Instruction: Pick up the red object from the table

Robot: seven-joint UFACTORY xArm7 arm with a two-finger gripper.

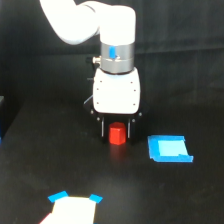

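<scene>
The red object (117, 135) is a small, chunky red-orange block standing on the black table (45, 160) near the middle of the exterior view. My gripper (117, 131) hangs straight down over it from the white arm. One dark finger (103, 129) stands on each side of the block. A dark gap shows between each finger and the block, so the gripper is open around it. The block's lower edge sits a little below the fingertips, and its top is tucked under the white gripper body.
A flat blue-edged square piece (170, 149) lies to the exterior view's right of the block. A pale patch with blue corners (72, 209) lies at the front edge. The backdrop is dark.
</scene>
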